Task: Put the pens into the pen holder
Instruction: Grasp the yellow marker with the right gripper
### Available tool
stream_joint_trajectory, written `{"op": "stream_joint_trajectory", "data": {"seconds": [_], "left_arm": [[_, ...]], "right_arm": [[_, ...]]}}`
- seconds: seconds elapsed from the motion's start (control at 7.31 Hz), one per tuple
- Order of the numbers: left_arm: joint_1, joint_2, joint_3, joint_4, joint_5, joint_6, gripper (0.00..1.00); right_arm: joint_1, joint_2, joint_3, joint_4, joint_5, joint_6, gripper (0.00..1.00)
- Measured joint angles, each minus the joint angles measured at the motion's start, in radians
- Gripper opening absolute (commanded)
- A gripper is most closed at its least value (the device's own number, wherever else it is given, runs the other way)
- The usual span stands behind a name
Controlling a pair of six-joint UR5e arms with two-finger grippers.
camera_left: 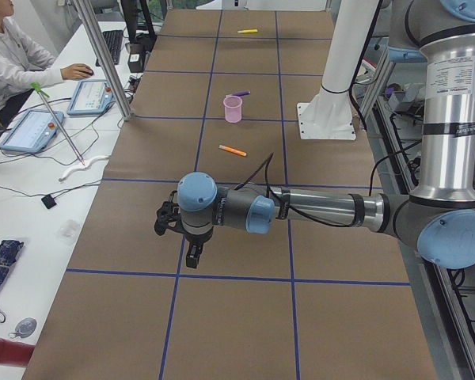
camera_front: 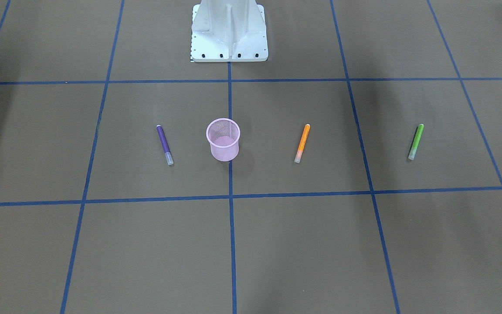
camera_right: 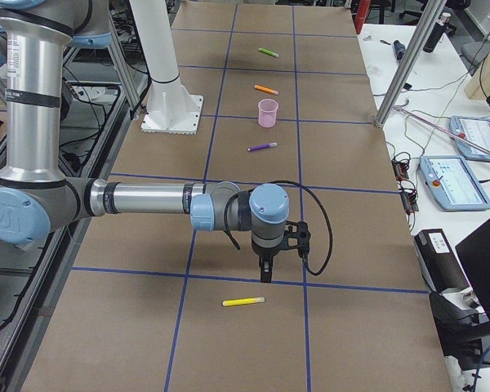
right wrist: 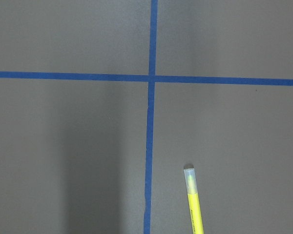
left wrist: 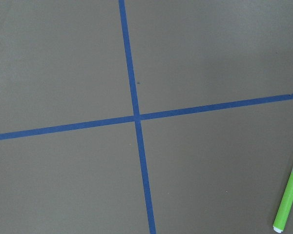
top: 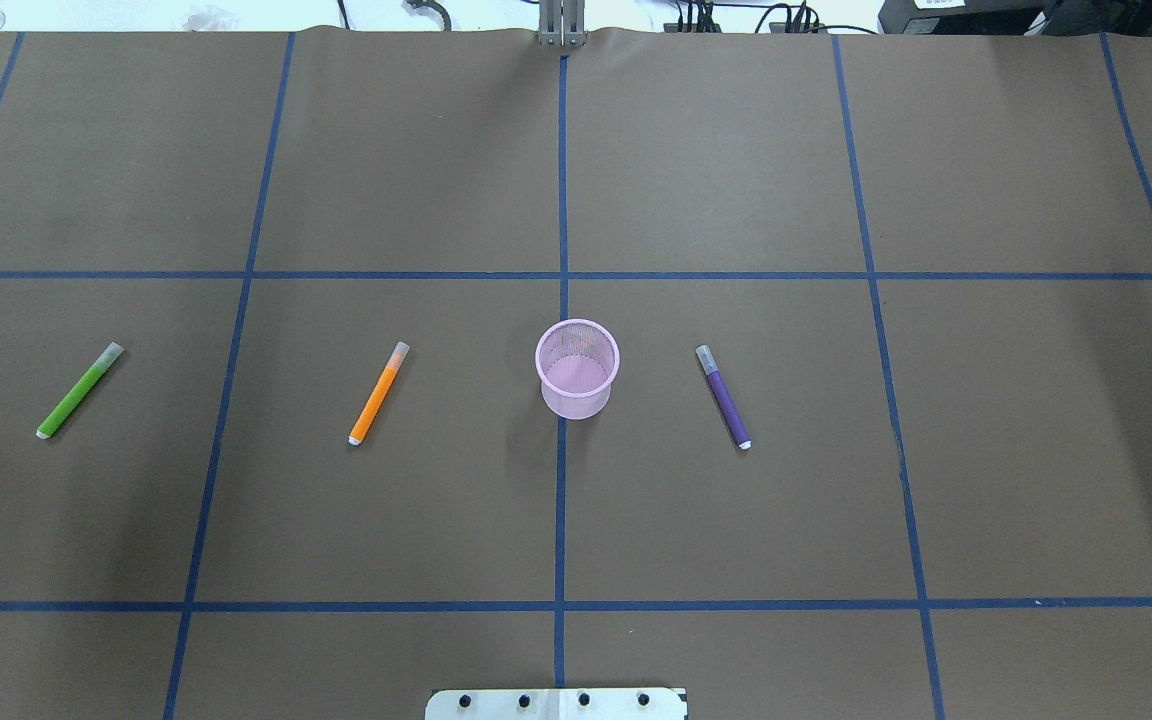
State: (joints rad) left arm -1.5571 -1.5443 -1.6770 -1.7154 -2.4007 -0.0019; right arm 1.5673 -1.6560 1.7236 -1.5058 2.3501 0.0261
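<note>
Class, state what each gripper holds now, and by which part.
Nothing held: purple pen, orange pen, green pen and yellow pen lie free on the table; the pen holder stands alone.

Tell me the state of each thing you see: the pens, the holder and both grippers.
pen holder: upright, empty.
purple pen: lying flat, capped, outside holder.
orange pen: lying flat, capped, outside holder.
green pen: lying flat, capped, outside holder.
yellow pen: lying flat, capped, far from holder.
left gripper: pointing down; open or shut unclear.
right gripper: pointing down; open or shut unclear.

pen holder (top: 577, 368) on table (top: 736, 180), pens (top: 378, 393) either side
</note>
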Motion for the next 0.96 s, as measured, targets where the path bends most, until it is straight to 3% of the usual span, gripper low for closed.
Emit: {"op": "stream_joint_trajectory", "data": {"seconds": [0.27,0.68,0.96], "left_arm": [[0.0,-0.039,0.006,-0.089,-0.001,-0.001,1.0],[0.0,-0.042,0.02,-0.188,-0.008,-0.02,1.0],[0.0,-0.04,0.02,-0.197,-0.009,-0.022,1.0]], "right_arm": [[-0.001,0.012,-0.027,0.14,0.002,0.002,1.0],[-0.008,0.001,-0.037,0.193,-0.009,-0.012,1.0],[-0.054,-0.018,-0.066,0.252,-0.07,-0.022,1.0]]}}
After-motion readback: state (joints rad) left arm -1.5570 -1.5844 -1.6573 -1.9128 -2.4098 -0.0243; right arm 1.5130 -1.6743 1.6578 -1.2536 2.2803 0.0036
